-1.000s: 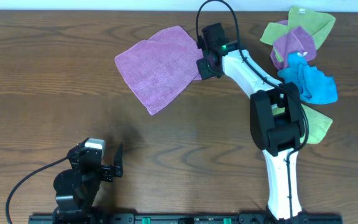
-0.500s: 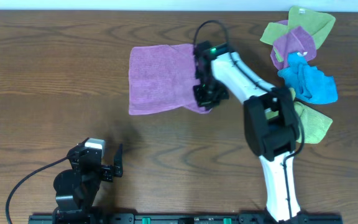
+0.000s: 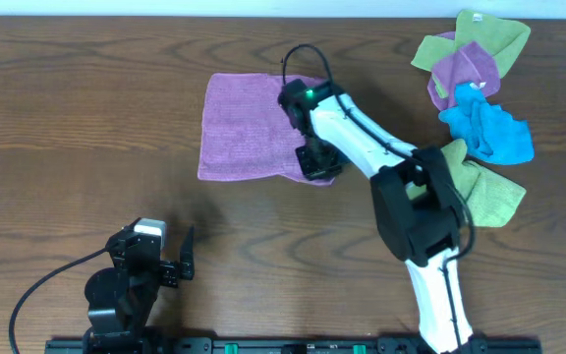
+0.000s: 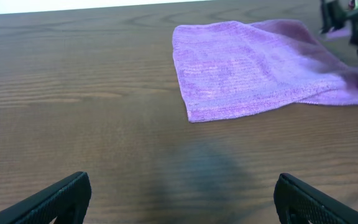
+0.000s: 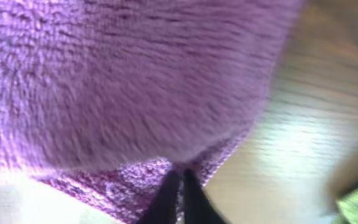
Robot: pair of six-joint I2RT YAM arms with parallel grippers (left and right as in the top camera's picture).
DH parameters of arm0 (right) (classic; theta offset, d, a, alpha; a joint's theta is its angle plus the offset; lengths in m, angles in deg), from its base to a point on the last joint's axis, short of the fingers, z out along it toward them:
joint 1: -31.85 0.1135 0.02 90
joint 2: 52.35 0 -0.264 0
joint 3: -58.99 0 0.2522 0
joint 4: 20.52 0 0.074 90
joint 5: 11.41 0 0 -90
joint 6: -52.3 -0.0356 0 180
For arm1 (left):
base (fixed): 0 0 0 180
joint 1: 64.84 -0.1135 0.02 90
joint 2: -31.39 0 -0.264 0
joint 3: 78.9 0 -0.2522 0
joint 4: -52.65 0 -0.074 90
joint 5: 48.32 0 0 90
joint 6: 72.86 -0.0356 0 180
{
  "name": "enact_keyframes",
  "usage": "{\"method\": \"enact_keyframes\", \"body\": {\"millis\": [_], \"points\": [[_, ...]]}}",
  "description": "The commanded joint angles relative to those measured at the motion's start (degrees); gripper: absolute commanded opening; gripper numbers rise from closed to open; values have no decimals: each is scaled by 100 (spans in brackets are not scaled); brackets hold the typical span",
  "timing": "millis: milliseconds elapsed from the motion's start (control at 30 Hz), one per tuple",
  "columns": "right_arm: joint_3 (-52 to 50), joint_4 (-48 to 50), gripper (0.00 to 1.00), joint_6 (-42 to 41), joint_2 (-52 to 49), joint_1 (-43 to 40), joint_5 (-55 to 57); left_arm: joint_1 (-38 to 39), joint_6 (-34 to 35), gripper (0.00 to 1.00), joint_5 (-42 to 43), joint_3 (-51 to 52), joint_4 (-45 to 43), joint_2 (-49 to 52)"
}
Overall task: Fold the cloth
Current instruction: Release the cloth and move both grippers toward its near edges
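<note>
Extended toward eleven o'clock, my right gripper (image 3: 314,162) tips onto the cloth's (image 3: 249,123) five-o'clock corner, grip I cannot tell; left gripper (image 4: 182,186) gapes.

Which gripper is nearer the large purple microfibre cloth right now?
Right. The right gripper is at the large purple microfibre cloth's near right corner, closed on its edge. The left gripper sits open near the table's front edge, well clear of it.
</note>
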Motion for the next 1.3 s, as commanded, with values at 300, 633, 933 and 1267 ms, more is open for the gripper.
{"method": "enact_keyframes", "body": {"millis": [300, 633, 933, 1267], "points": [[20, 57, 62, -129, 2076, -50, 149, -35, 68, 95, -42, 114, -4, -44], [17, 168, 67, 289, 4092, 361, -380, -35, 68, 95, -42, 114, -4, -44], [-1152, -153, 72, 144, 5230, 1497, -140, -35, 68, 95, -42, 114, -4, -44], [-3611, 654, 72, -457, 6402, 2767, -186, -35, 911, 95, 1064, 114, -229, -44]]}}
